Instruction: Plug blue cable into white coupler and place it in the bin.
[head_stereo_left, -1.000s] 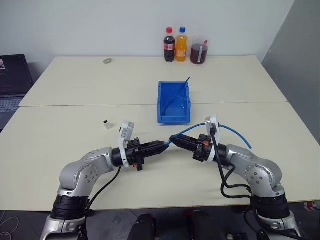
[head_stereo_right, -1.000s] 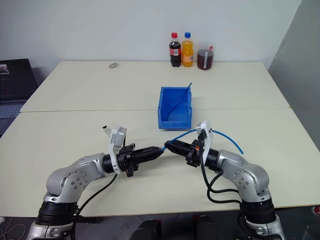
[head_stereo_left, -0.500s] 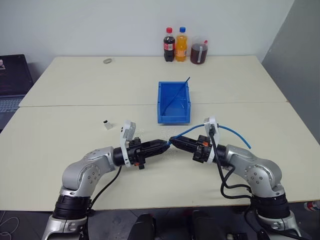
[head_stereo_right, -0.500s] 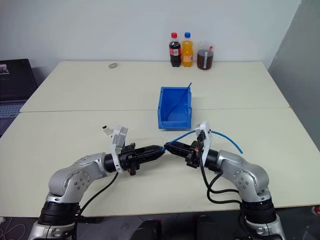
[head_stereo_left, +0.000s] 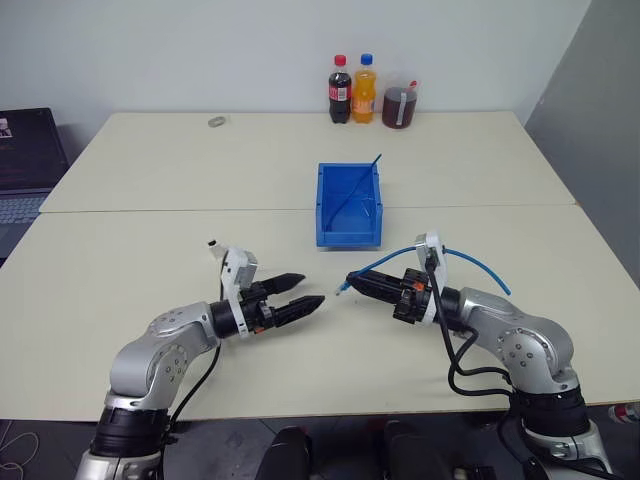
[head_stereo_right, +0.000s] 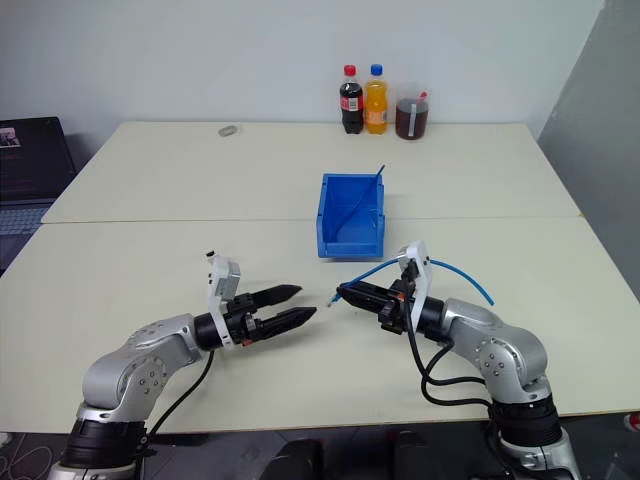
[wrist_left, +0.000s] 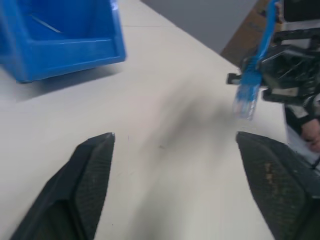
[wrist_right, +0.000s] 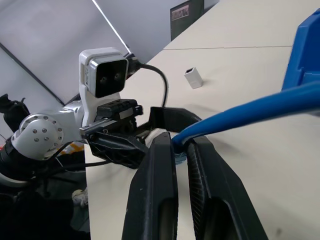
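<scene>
My right gripper (head_stereo_left: 352, 279) is shut on the blue cable (head_stereo_left: 470, 258) just behind its plug (wrist_left: 245, 102), held a little above the table. From there the cord arcs back over my right wrist. My left gripper (head_stereo_left: 312, 288) stands open, facing the plug across a short gap, with nothing between its fingers (wrist_left: 92, 165). The white coupler (wrist_right: 193, 78) lies on the table behind my left wrist, also seen as the coupler (head_stereo_left: 213, 246) in the head view. The bin (head_stereo_left: 347, 238), bright blue, sits beyond both grippers at the table's middle.
A thin dark-blue rod (head_stereo_left: 352, 190) leans inside the bin. Two bottles (head_stereo_left: 351, 90) and a jar (head_stereo_left: 397, 105) stand at the far edge, a small object (head_stereo_left: 214, 122) lies far left, and a laptop (head_stereo_left: 20, 160) sits off the table's left.
My left gripper opened and drew back to the left, away from the cable's plug that it had met tip to tip. My right gripper kept its hold and barely moved.
</scene>
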